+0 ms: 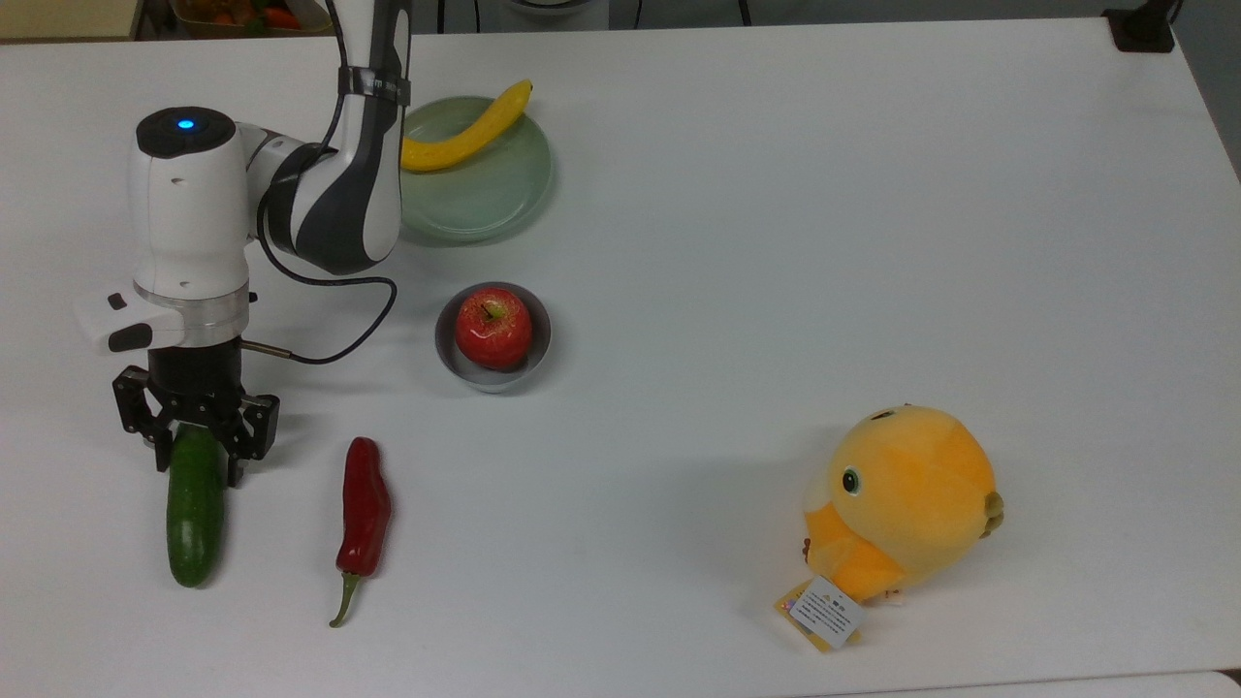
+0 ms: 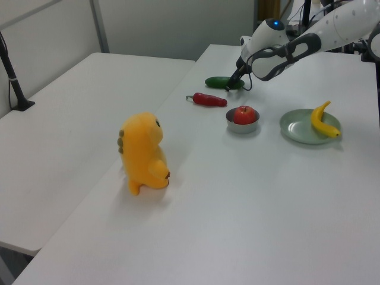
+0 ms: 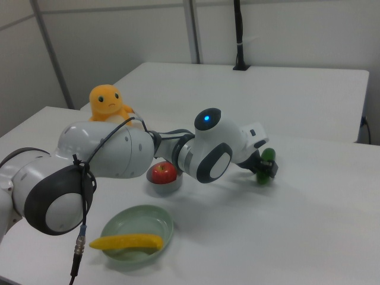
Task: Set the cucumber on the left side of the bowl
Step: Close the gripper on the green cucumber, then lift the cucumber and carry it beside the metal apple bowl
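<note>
Cucumber (image 1: 195, 509), dark green and smooth, lies flat on the desk (image 1: 776, 242), its upper end between the fingers of the tool (image 1: 197, 463), which straddle it, still parted.

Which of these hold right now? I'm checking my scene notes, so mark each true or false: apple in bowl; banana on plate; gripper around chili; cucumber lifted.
1. The apple sits in the bowl. True.
2. The banana lies on the plate. True.
3. The gripper straddles the chili. False: its open fingers straddle the cucumber.
4. The cucumber is lifted. False: it lies on the table.
</note>
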